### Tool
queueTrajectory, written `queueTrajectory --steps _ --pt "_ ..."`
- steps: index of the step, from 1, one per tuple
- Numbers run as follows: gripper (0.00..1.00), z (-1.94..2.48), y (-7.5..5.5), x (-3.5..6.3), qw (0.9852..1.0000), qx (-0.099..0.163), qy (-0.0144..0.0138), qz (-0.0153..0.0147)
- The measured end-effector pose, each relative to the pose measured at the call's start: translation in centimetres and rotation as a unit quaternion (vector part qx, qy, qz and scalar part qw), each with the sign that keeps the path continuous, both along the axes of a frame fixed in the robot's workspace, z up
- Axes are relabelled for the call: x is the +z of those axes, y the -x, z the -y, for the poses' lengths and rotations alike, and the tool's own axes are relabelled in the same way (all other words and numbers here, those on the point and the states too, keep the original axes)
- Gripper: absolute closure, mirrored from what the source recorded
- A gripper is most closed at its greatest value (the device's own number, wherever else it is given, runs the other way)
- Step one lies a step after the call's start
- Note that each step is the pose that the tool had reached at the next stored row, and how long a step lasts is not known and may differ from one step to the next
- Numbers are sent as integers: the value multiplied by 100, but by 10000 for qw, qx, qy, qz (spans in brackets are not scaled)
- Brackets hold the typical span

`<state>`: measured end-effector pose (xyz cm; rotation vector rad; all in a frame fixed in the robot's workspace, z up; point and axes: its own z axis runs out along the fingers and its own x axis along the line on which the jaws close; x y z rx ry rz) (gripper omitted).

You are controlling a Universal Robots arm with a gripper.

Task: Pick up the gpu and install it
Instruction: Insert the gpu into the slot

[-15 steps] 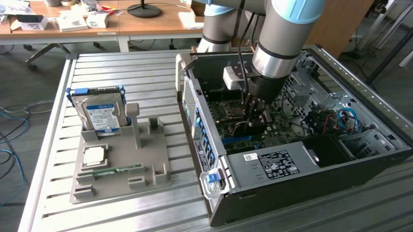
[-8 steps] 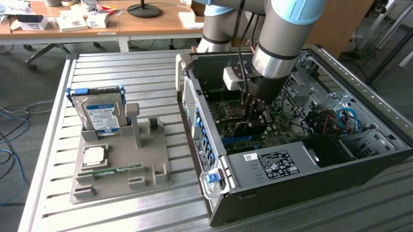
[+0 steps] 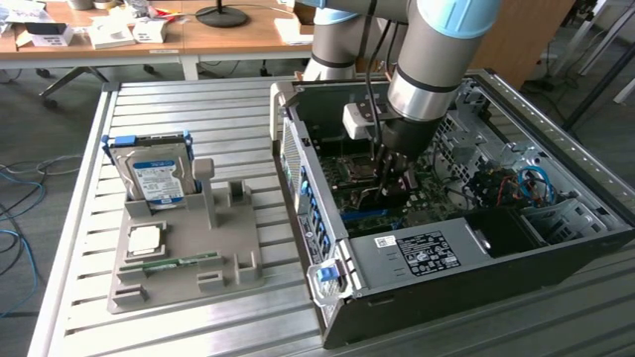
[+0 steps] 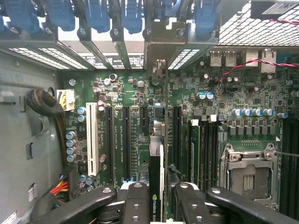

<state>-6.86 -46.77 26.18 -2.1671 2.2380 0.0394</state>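
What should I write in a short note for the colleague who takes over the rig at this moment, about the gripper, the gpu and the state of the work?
Gripper: shut on the gpu, which it holds edge-on inside the open computer case.
Gpu: over the motherboard, among the expansion slots.
Done: the gpu is picked up and brought into the case.
Left: the card is not yet released. Whether it is seated in a slot cannot be told.
Elsewhere: the hard drive stands in the grey holder beside the case.
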Motion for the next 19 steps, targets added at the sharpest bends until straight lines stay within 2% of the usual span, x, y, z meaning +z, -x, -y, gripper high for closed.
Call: queueTrajectory --steps 19 --pt "74 0 11 -2 10000 -11 -1 -5"
